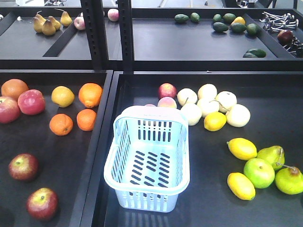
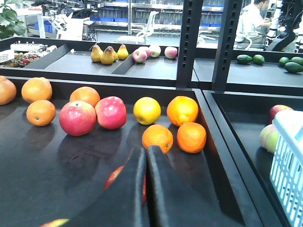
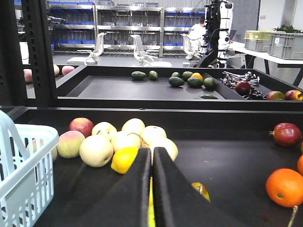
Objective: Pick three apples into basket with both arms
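Two dark red apples [image 1: 22,166] [image 1: 42,203] lie at the front of the left tray. The pale blue basket [image 1: 147,161] stands empty at the left end of the right tray; its rim also shows as basket [image 2: 289,156] and basket [image 3: 23,161]. Neither arm shows in the front view. My left gripper [image 2: 146,149] is shut and empty above the left tray, with a red apple [image 2: 113,177] partly hidden under its fingers. Shut and empty too, my right gripper [image 3: 152,149] hovers over the right tray, a yellow fruit showing below it.
Oranges [image 1: 90,94] and pink-red apples [image 1: 31,101] fill the back of the left tray. A red apple [image 1: 167,90], pale round fruit [image 1: 208,104], lemons [image 1: 242,148] and green fruit [image 1: 259,172] surround the basket. A raised divider [image 1: 102,142] separates the trays; black uprights [image 1: 97,33] carry the shelf behind.
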`<state>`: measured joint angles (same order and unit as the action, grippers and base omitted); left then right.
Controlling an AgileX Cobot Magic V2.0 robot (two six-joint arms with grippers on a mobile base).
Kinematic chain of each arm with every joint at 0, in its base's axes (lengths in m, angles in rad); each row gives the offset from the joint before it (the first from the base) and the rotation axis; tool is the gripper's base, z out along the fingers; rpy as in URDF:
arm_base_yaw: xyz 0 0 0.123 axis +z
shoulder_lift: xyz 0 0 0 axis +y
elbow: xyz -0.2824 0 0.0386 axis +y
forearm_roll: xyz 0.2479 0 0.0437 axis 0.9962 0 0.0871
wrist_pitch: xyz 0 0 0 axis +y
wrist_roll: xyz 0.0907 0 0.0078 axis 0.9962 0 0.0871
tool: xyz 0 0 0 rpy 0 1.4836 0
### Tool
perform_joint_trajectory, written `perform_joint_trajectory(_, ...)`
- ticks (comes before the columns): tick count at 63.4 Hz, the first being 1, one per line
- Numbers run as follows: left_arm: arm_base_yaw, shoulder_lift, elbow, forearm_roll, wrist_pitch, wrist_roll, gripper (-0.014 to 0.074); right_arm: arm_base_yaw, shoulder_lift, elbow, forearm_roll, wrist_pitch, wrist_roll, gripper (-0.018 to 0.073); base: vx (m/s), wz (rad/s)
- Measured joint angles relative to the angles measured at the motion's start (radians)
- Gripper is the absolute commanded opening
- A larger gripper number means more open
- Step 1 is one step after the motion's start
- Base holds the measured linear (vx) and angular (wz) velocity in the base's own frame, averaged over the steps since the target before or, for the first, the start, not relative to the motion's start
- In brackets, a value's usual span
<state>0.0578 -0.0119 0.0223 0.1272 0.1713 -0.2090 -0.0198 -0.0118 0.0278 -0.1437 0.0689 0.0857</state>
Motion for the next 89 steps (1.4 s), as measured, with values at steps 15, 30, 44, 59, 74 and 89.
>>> perform_joint_trajectory(15, 0.000, 0.000, 0.000, 0.000, 0.000, 0.000, -0.0006, 0.000, 0.000, 0.000, 0.000, 0.000, 0.000, -0.0004, 0.03, -0.02)
perform_joint_trajectory(30, 0.000, 0.000, 0.000, 0.000, 0.000, 0.000, -0.0006, 0.000, 0.000, 0.000, 0.000, 0.000, 0.000, -0.0004, 0.00, 0.00)
perform_joint_trajectory(44, 0.000, 0.000, 0.000, 0.000, 0.000, 0.000, -0.0006, 0.000, 0.000, 0.000, 0.000, 0.000, 0.000, -0.0004, 0.00, 0.00)
perform_joint_trajectory(59, 0.000, 0.000, 0.000, 0.000, 0.000, 0.000, -0.0006, 0.000, 0.000, 0.000, 0.000, 0.000, 0.000, -0.0004, 0.00, 0.00)
perform_joint_trajectory(74, 0.000, 0.000, 0.000, -0.003, 0.000, 0.000, -0.0006, 0.000, 0.000, 0.000, 0.000, 0.000, 0.000, -0.0004, 0.00, 0.00)
perform_joint_trajectory(89, 0.000, 0.000, 0.000, -0.231, -0.004, -0.103, -0.0006, 0.000, 0.000, 0.000, 0.000, 0.000, 0.000, -0.0004, 0.00, 0.00)
